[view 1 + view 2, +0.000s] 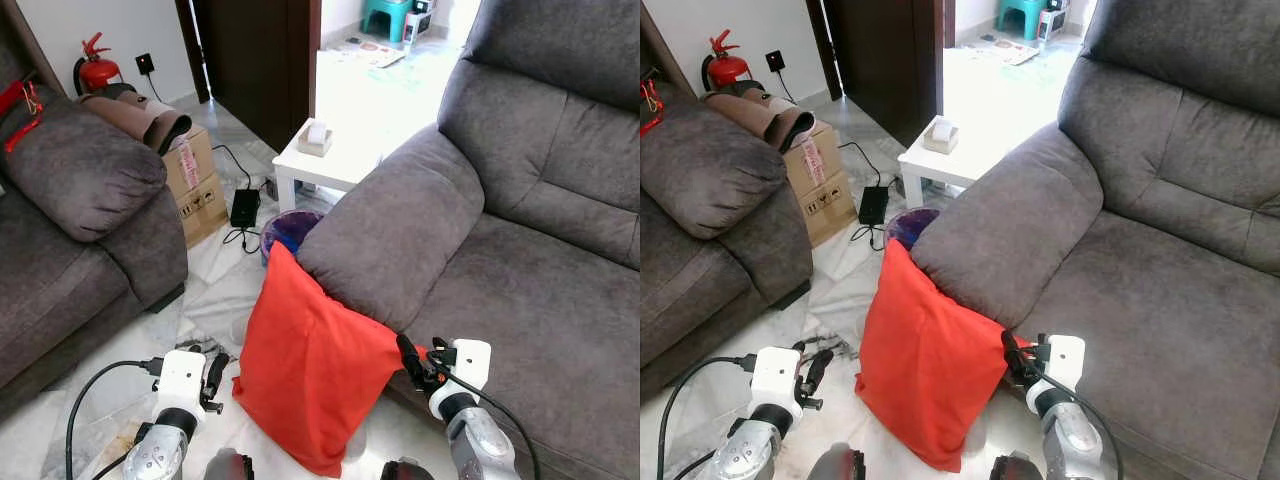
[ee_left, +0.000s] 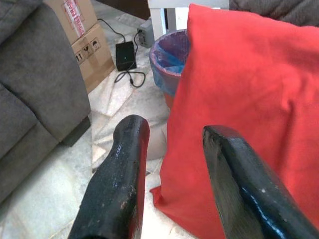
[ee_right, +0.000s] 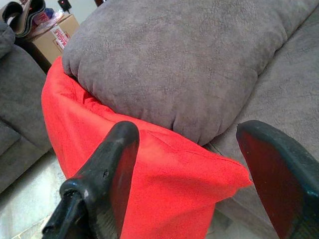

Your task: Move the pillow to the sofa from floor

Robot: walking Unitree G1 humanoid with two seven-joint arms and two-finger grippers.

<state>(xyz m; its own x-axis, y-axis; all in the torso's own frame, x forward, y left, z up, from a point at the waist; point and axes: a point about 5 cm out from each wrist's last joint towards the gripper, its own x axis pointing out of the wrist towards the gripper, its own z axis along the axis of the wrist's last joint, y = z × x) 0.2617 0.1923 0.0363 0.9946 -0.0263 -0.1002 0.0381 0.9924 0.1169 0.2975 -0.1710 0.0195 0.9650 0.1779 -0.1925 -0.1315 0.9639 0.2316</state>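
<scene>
soft red pillow [image 1: 310, 385] leans on fuzzy grey sofa [image 1: 520, 260]; cardboard box [image 1: 195, 180] at 10 o'clock, print unreadable; left gripper [image 2: 174, 164] and right gripper [image 3: 194, 169] both spread apart.

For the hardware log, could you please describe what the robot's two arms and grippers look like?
Both arms are silver metal with a black band and a white boxy wrist block. The left gripper and right gripper each have two long, glossy black fingers with rounded tips. A black cable loops from the left wrist; another black cable runs along the right forearm.

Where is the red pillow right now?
The pillow stands on the floor in the middle of the left eye view, leaning against the grey sofa's armrest, with the bin just behind it and both grippers low beside it.
</scene>
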